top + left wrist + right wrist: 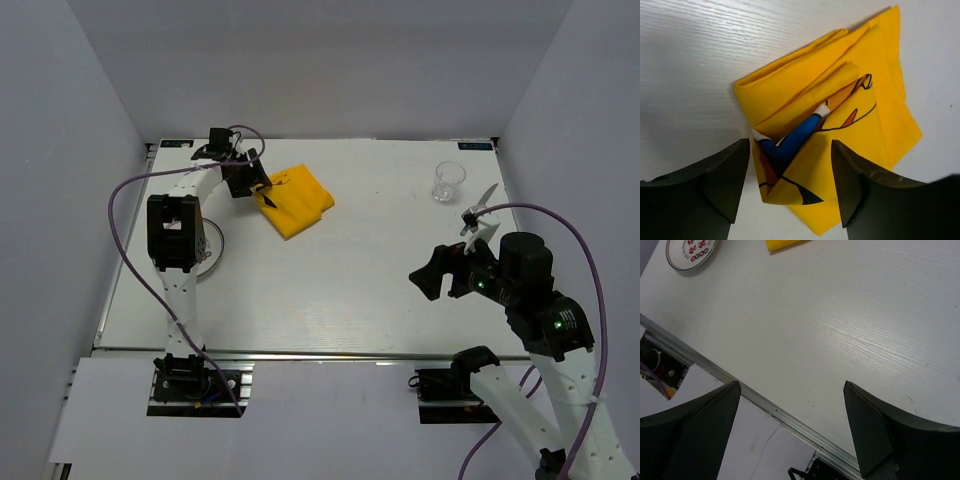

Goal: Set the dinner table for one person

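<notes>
White and faintly grained, the dinner table [330,290] fills the middle of the overhead view, its metal rail [765,405] running along the near edge by the arm bases. Nothing is laid out as a place setting yet; the pieces sit scattered toward the edges.

A folded yellow cloth [297,200] with a cartoon print lies at the far left. A round plate [212,255] rests nearer, partly hidden behind the left arm. A clear glass [449,181] stands at the far right, with a pale utensil [480,205] just to the right of it — too small to name.

The left gripper [790,170] hangs over the cloth's left corner, its fingers [725,175] spread wide on either side of the folds. That looks like the stance for a pinch, though whether the tips touch the fabric I cannot tell.

The right gripper [790,390] holds nothing — its fingers are apart above bare tabletop near the rail, probably kept high and clear while the left arm works.
</notes>
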Controlling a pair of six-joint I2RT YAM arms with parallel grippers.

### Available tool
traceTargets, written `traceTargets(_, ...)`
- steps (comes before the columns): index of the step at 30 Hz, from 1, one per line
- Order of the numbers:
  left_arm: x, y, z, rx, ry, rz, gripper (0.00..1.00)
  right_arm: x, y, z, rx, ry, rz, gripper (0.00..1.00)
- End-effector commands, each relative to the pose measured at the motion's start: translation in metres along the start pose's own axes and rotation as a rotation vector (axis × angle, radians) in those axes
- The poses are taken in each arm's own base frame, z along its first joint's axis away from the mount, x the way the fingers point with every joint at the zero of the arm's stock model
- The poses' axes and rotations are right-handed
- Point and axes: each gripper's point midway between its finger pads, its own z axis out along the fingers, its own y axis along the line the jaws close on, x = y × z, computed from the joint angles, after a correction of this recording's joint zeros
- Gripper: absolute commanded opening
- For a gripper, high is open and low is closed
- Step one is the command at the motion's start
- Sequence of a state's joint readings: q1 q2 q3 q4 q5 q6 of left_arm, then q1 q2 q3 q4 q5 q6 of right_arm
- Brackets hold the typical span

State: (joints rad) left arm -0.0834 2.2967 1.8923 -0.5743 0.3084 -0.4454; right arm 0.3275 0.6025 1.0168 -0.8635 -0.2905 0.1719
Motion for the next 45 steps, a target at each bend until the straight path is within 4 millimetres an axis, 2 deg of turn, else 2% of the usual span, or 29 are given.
traceTargets(1,-0.007,-0.025,-0.018,0.102,-0.032,0.032,0.74,-0.005,-0.011,0.006,0.051,-0.011,-0.012,0.89)
traceTargets(4,-0.005,-0.03,-0.019,0.131,-0.026,0.033,0.64,-0.003,-0.013,0.008,0.057,-0.005,-0.007,0.89)
traceTargets(5,-0.004,-0.03,-0.018,0.135,-0.02,0.032,0.54,-0.002,-0.013,0.009,0.057,-0.002,-0.003,0.89)
traceTargets(7,-0.002,-0.032,-0.015,0.154,-0.013,0.03,0.48,0.0,-0.014,0.01,0.056,0.004,0.003,0.89)
traceTargets(8,0.002,-0.03,-0.01,0.157,0.003,0.022,0.35,0.0,-0.013,0.01,0.052,0.005,0.002,0.89)
traceTargets(11,0.002,-0.032,-0.01,0.165,0.014,0.014,0.09,0.0,-0.014,0.011,0.057,0.008,0.006,0.89)
traceTargets(13,0.0,-0.042,-0.014,0.178,0.006,0.033,0.05,0.001,-0.014,0.012,0.057,0.009,0.007,0.89)
traceTargets(15,-0.012,-0.056,-0.028,0.19,-0.038,0.07,0.0,0.002,-0.015,0.013,0.057,0.014,0.01,0.89)
traceTargets(17,-0.024,-0.065,-0.04,0.213,-0.085,0.098,0.0,0.003,-0.015,0.015,0.055,0.02,0.015,0.89)
traceTargets(18,-0.031,-0.077,-0.054,0.247,-0.117,0.118,0.0,0.004,-0.015,0.016,0.054,0.025,0.016,0.89)
traceTargets(23,-0.029,-0.131,-0.09,0.444,-0.204,0.243,0.0,0.007,-0.019,0.022,0.061,0.024,0.028,0.89)
traceTargets(26,-0.009,-0.15,-0.101,0.495,-0.22,0.3,0.0,0.008,-0.02,0.026,0.063,0.024,0.038,0.89)
traceTargets(27,0.006,-0.146,-0.096,0.49,-0.199,0.3,0.0,0.009,-0.021,0.027,0.065,0.025,0.043,0.89)
traceTargets(28,0.008,-0.154,-0.109,0.51,-0.222,0.316,0.0,0.011,-0.023,0.028,0.071,0.029,0.051,0.89)
traceTargets(29,0.014,-0.164,-0.112,0.524,-0.243,0.337,0.0,0.01,-0.024,0.029,0.076,0.025,0.052,0.89)
traceTargets(30,0.032,-0.155,-0.105,0.506,-0.221,0.328,0.0,0.012,-0.023,0.029,0.074,0.027,0.052,0.89)
traceTargets(31,0.036,-0.162,-0.117,0.519,-0.245,0.346,0.0,0.012,-0.024,0.03,0.077,0.028,0.057,0.89)
traceTargets(32,0.041,-0.165,-0.12,0.529,-0.26,0.359,0.0,0.013,-0.025,0.03,0.079,0.029,0.057,0.89)
traceTargets(33,0.059,-0.164,-0.115,0.524,-0.25,0.366,0.01,0.014,-0.025,0.031,0.079,0.032,0.059,0.89)
traceTargets(34,0.062,-0.17,-0.126,0.543,-0.278,0.384,0.03,0.014,-0.026,0.032,0.081,0.03,0.06,0.89)
traceTargets(35,0.082,-0.165,-0.119,0.53,-0.249,0.379,0.05,0.016,-0.027,0.032,0.084,0.034,0.062,0.89)
traceTargets(36,0.083,-0.175,-0.127,0.552,-0.266,0.396,0.05,0.016,-0.028,0.032,0.087,0.034,0.063,0.89)
traceTargets(38,0.105,-0.173,-0.129,0.558,-0.263,0.406,0.11,0.018,-0.028,0.033,0.089,0.034,0.066,0.89)
traceTargets(39,0.12,-0.179,-0.131,0.574,-0.252,0.427,0.16,0.018,-0.028,0.034,0.089,0.033,0.066,0.89)
traceTargets(40,0.134,-0.172,-0.127,0.556,-0.242,0.429,0.23,0.018,-0.029,0.034,0.093,0.029,0.069,0.89)
traceTargets(41,0.141,-0.176,-0.136,0.568,-0.252,0.444,0.38,0.021,-0.03,0.035,0.094,0.034,0.073,0.89)
traceTargets(42,0.154,-0.183,-0.141,0.59,-0.245,0.464,0.42,0.021,-0.031,0.037,0.095,0.031,0.075,0.89)
traceTargets(43,0.166,-0.179,-0.146,0.591,-0.239,0.469,0.53,0.023,-0.032,0.038,0.102,0.033,0.083,0.89)
traceTargets(45,0.183,-0.177,-0.15,0.591,-0.222,0.482,0.62,0.024,-0.035,0.041,0.113,0.03,0.09,0.89)
